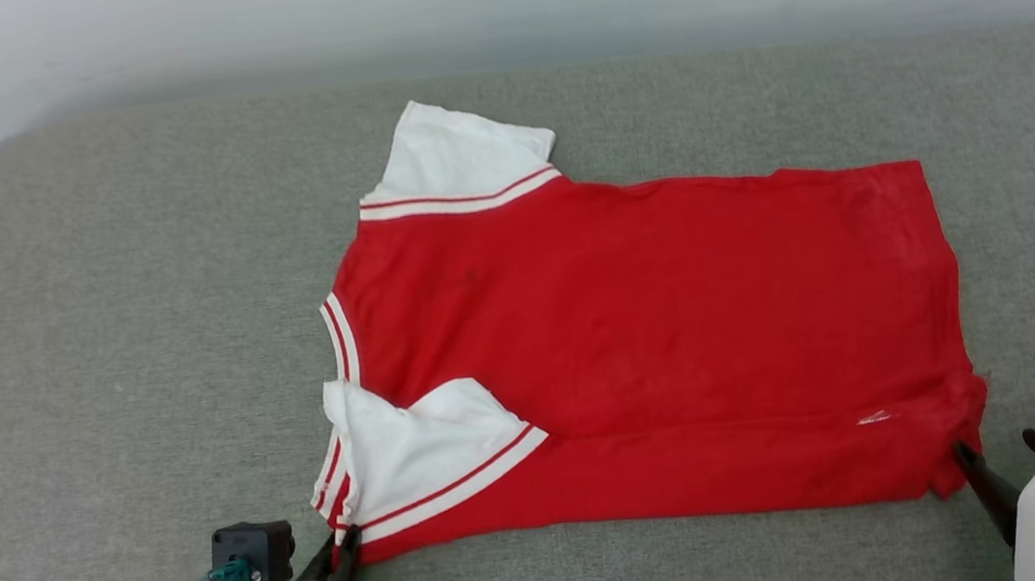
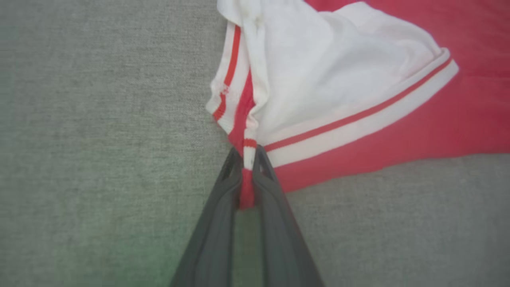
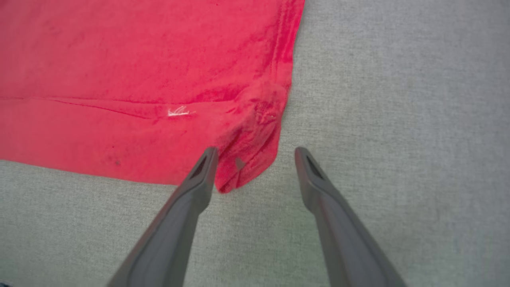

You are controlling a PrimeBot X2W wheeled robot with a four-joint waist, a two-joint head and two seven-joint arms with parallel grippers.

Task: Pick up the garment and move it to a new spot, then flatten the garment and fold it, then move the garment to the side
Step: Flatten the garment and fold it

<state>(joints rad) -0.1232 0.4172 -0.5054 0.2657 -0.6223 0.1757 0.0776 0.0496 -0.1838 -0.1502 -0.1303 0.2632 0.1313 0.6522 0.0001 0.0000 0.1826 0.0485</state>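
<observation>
A grey fabric cushion (image 1: pixel 118 375) is carrying the garment (image 1: pixel 659 333), which is lying spread across its middle, plain red side up; the left gripper (image 1: pixel 344 544) is pinching the near striped sleeve corner between its 2 closed fingers; the right gripper (image 1: pixel 995 447) is standing wide open, the near hem corner lying between its fingers.

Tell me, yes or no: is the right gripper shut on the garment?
No. The right gripper is open, jaws standing apart at a red corner of the garment.
</observation>
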